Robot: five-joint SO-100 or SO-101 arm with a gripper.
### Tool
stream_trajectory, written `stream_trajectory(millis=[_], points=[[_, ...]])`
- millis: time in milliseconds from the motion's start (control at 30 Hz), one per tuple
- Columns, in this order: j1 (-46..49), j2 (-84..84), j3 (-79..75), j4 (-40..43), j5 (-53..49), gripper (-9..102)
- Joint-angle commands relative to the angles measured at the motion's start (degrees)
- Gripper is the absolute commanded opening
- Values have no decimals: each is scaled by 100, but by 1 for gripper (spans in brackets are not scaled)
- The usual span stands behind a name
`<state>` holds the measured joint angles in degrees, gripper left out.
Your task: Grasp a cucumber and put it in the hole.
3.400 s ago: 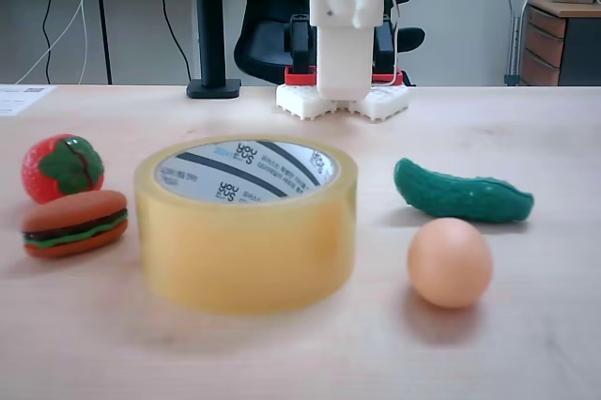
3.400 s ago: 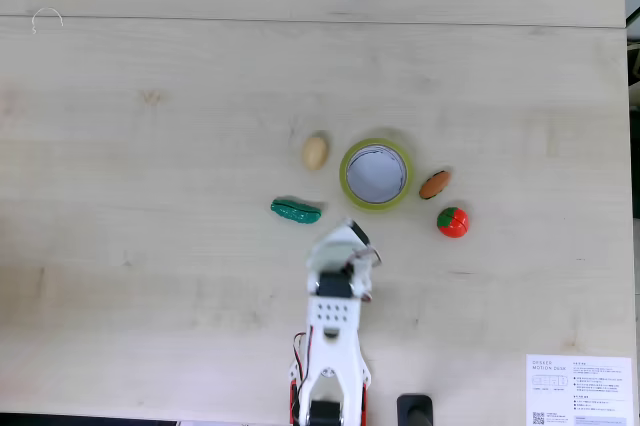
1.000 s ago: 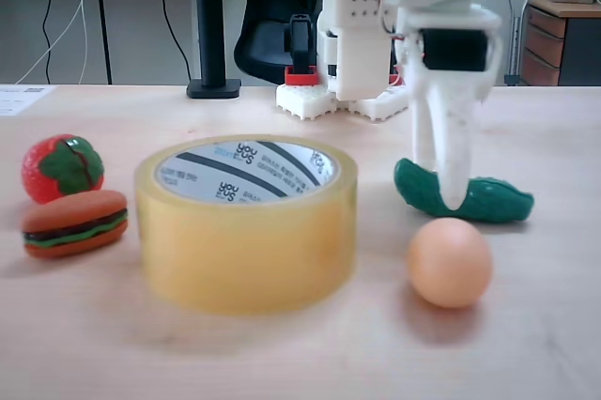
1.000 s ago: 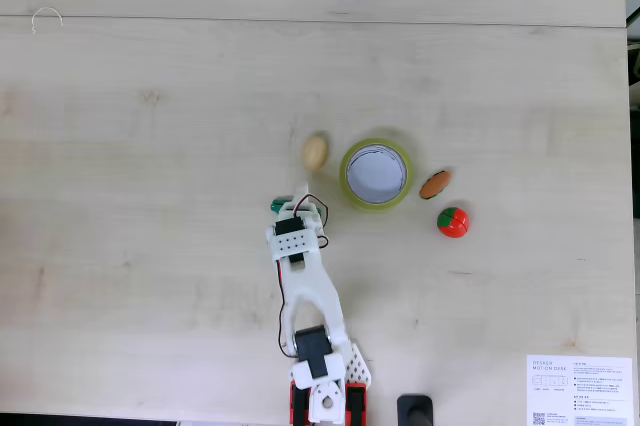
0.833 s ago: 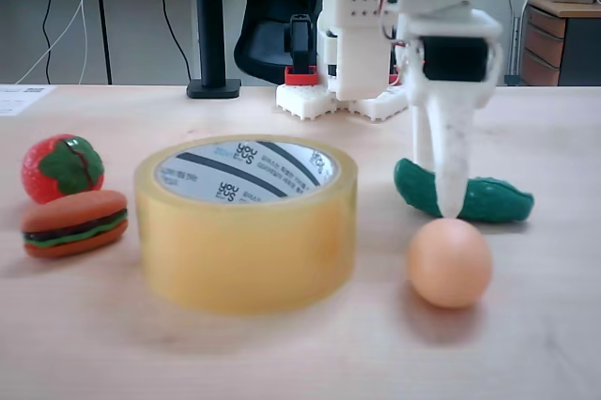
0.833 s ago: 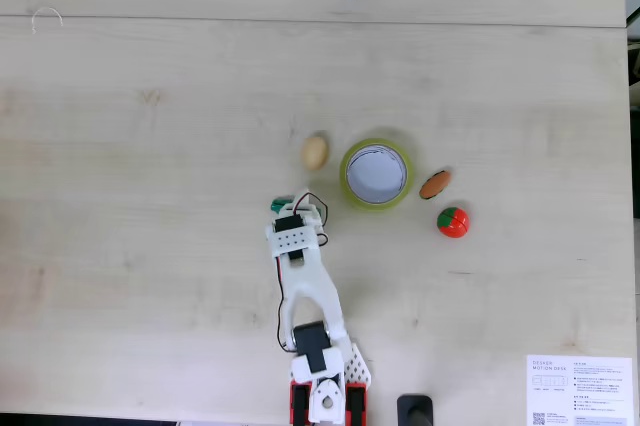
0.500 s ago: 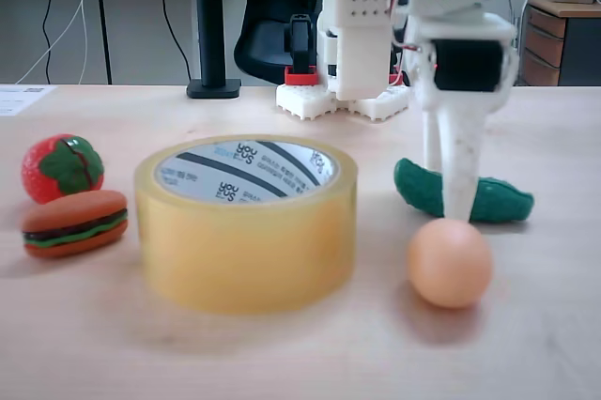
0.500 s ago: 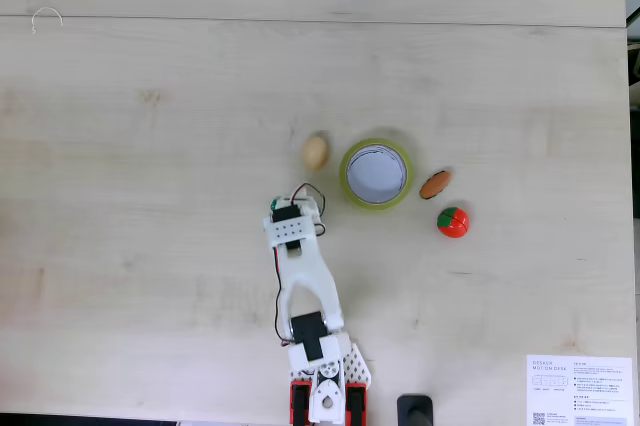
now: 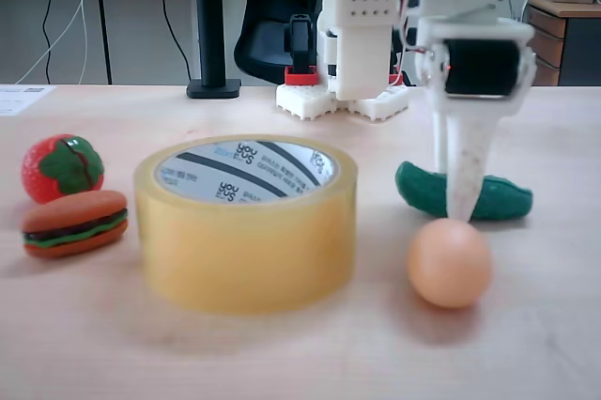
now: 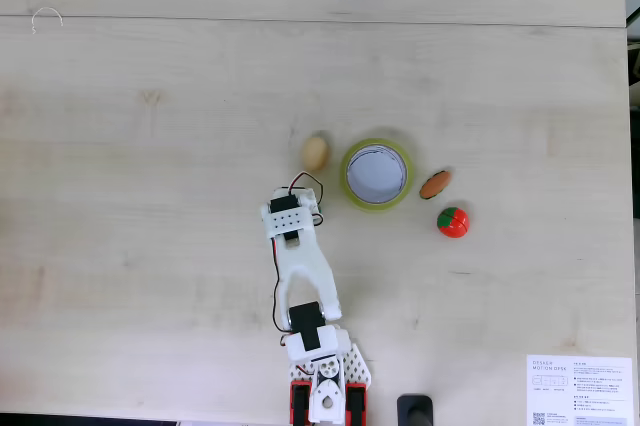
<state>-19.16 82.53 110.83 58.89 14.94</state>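
One cucumber [image 9: 465, 197] lies on the table [image 9: 282, 353], its long axis running left to right across the low fixed view, just behind the egg [image 9: 450, 263] and to the right of the tape roll [image 9: 246, 222]. The hand [image 9: 462, 203] hangs point-down directly over the cucumber's middle; one white finger [image 9: 466, 170] crosses in front of the green body, its tip reaching about to the cucumber's lower edge and just above the top of the egg. A second finger goes down behind the cucumber, so the hand is partly open, but it cannot be told whether it is closing or pinching. In the top-down fixed view the arm's wrist block [image 10: 290, 228] covers the cucumber's place, below the egg [image 10: 315, 152] and to the left of the tape roll [image 10: 376, 174].

Judgement: the grasp hinges on the fingers straddling the cucumber across its short axis. The hole [image 9: 246, 171] lies to the left of the hand in the low view, with the roll's wall between, so a lift over that rim would be needed.

Count: one cucumber, one egg, one tape roll with one hole, one strawberry [image 9: 62, 167], one toy burger [image 9: 74, 223], one arm. The strawberry and burger sit touching or nearly so, on the far side of the roll from the hand.
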Motion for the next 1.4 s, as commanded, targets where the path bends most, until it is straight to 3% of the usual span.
stream_trajectory(millis=[0,500,1000,1200,1367], points=[[-18,-53,26,26,53,6],[-9,220,44,62,255,0],[-9,2127,-35,62,958,0],[18,2900,-44,-35,1731,0],[123,3428,-158,-264,2979,0]])
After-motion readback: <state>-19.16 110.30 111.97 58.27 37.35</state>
